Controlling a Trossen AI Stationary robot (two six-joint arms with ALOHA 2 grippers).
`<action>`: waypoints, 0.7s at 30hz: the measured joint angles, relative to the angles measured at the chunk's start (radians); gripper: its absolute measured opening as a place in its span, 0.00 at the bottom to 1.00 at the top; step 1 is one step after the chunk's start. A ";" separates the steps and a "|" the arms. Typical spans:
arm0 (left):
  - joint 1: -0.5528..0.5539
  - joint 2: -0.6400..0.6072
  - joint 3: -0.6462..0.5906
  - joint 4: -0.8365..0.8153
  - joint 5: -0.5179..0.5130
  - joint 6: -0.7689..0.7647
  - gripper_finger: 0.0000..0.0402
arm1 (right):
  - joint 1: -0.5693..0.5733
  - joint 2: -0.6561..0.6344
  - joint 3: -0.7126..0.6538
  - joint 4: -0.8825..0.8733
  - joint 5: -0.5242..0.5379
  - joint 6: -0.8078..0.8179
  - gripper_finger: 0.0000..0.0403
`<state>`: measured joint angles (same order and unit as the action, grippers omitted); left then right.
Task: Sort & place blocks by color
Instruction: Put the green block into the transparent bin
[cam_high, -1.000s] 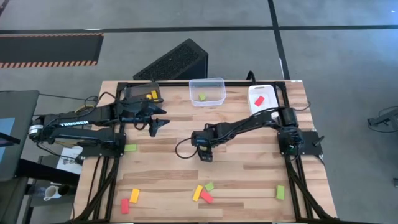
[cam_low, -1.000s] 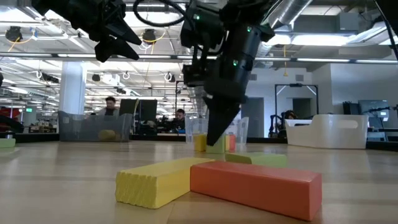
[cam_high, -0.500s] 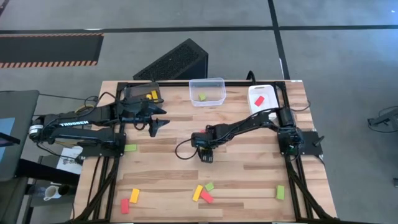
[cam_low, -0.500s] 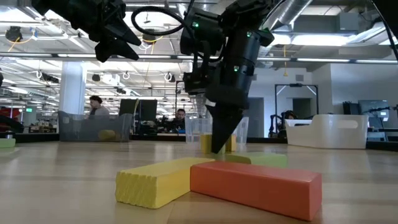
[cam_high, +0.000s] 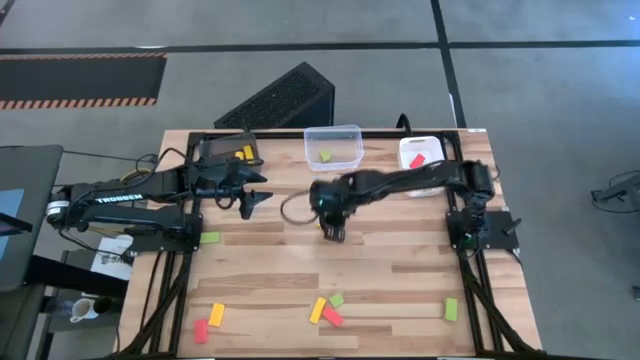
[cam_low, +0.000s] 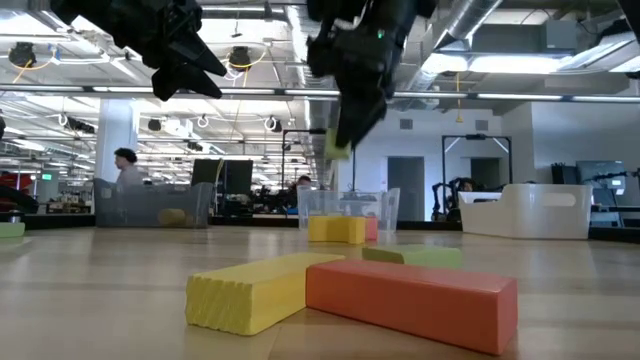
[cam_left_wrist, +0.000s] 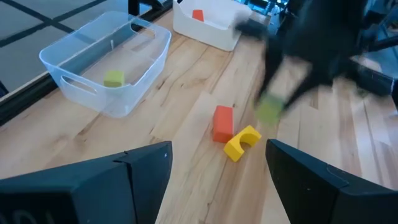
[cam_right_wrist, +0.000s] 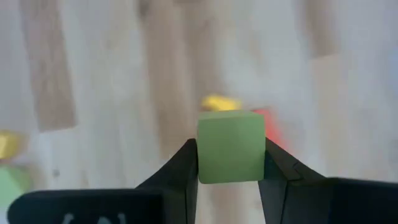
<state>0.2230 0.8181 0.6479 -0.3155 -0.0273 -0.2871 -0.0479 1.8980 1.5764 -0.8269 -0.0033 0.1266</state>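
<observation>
My right gripper (cam_right_wrist: 230, 163) is shut on a light green block (cam_right_wrist: 230, 140), held above the middle of the table (cam_high: 332, 228). The low view shows this green block (cam_low: 337, 148) well above the tabletop. Below it a red block (cam_left_wrist: 222, 122) and a yellow block (cam_left_wrist: 241, 142) lie on the wood. My left gripper (cam_left_wrist: 217, 186) hangs open and empty above the table's far left part (cam_high: 255, 200). More blocks lie along the near edge, among them a yellow (cam_high: 318, 309), a red (cam_high: 332, 317) and a green one (cam_high: 450, 308). My right gripper pinches the green block by two opposite sides (cam_right_wrist: 204, 155), one finger (cam_right_wrist: 180, 168) on each. The fingers slant steeply down from above. The block is lifted clear of the table, its near face square to the wrist camera.
Along the far edge stand a dark bin (cam_high: 222, 158) holding a yellow block, a clear bin (cam_high: 345, 133) holding a green one and a white bin (cam_high: 428, 146) holding a red one. A lone green block (cam_high: 208, 237) lies at the left edge.
My right gripper, with its tips down at the tabletop beside the yellow and red blocks, has taken hold of the green block. It has then risen quickly with the block and shifted a little toward the far edge. The block now hangs clear of the table.
</observation>
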 joint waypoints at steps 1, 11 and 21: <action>0.000 0.000 0.000 -0.003 0.000 -0.002 0.61 | -0.018 -0.023 0.005 -0.002 0.018 -0.017 0.30; 0.000 0.000 0.000 -0.008 -0.016 -0.025 0.61 | -0.301 -0.079 0.021 0.145 0.089 -0.059 0.35; -0.001 0.000 0.000 -0.015 -0.012 -0.079 0.61 | -0.493 0.049 0.020 0.223 0.085 0.048 0.46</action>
<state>0.2219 0.8181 0.6479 -0.3304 -0.0391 -0.3659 -0.5407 1.9473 1.5959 -0.6042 0.0814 0.1746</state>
